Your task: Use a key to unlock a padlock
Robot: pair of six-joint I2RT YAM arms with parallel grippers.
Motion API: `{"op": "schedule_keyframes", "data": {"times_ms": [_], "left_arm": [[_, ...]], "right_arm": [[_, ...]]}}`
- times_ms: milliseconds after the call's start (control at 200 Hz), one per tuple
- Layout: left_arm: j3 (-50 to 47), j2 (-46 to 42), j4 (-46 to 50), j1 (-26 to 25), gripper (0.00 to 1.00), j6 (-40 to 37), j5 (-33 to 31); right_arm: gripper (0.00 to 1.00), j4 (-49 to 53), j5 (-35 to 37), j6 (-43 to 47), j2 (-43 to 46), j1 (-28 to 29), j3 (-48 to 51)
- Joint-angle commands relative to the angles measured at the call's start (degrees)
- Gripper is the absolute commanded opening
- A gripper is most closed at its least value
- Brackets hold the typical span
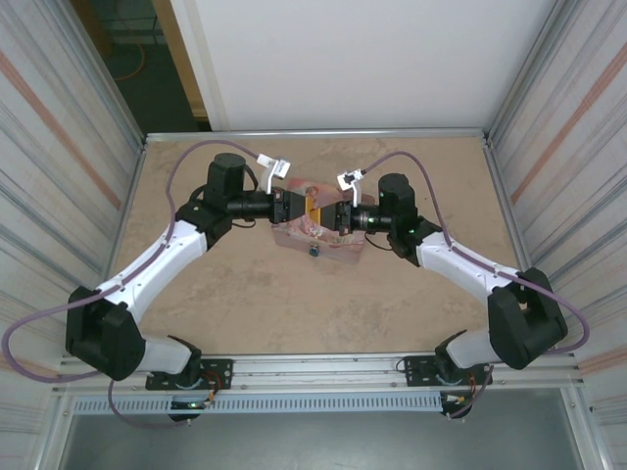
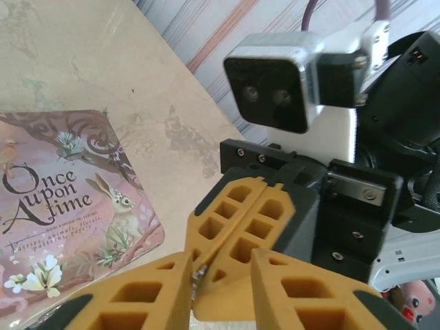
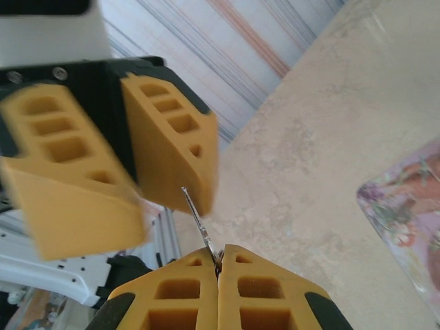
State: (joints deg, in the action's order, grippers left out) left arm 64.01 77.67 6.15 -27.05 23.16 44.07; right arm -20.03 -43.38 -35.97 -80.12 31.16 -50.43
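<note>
Over the tin (image 2: 48,206), the right gripper (image 3: 218,265) pinches the key (image 3: 199,220), the left gripper (image 2: 220,275) spread beside it. Padlock (image 1: 314,252) lies at the tin's near edge; I'd square the key before inserting.

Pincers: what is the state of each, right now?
Left pincer: open.
Right pincer: closed on a thin silver metal key.

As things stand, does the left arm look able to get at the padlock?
Probably yes. The padlock lies uncovered at the near edge of the tin, just short of the open left gripper. The right gripper, shut on a thin key, sits close opposite but not over the padlock.
</note>
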Motion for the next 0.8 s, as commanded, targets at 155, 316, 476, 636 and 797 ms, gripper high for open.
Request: {"op": "schedule_keyframes", "data": {"times_ms": [155,316,476,636,797], "left_arm": [[-3.37,-6.97,1.82,0.86,0.56,-1.40,-8.60],[-10.63,-10.00,1.71,1.03,0.62,1.69,-13.87],[-20.57,-9.14,-5.64,1.04,0.63,10.69,-12.53],[-26.28,-5.82,-12.21,1.09,0.63,15.18,-12.29],[-25.96,-0.08,-16.09,1.12,0.63,15.16,-11.61]], "right_arm": [[0.00,6.68,4.04,5.21,2.18,-2.28,3.05],[0.00,3.82,2.54,4.24,0.55,-6.61,6.21],[0.00,-0.55,0.50,1.08,-4.23,-9.68,7.70],[0.00,-0.82,1.13,0.99,-7.65,-10.78,7.54],[0.00,-1.10,1.12,0.90,-10.57,-11.82,7.11]]}}
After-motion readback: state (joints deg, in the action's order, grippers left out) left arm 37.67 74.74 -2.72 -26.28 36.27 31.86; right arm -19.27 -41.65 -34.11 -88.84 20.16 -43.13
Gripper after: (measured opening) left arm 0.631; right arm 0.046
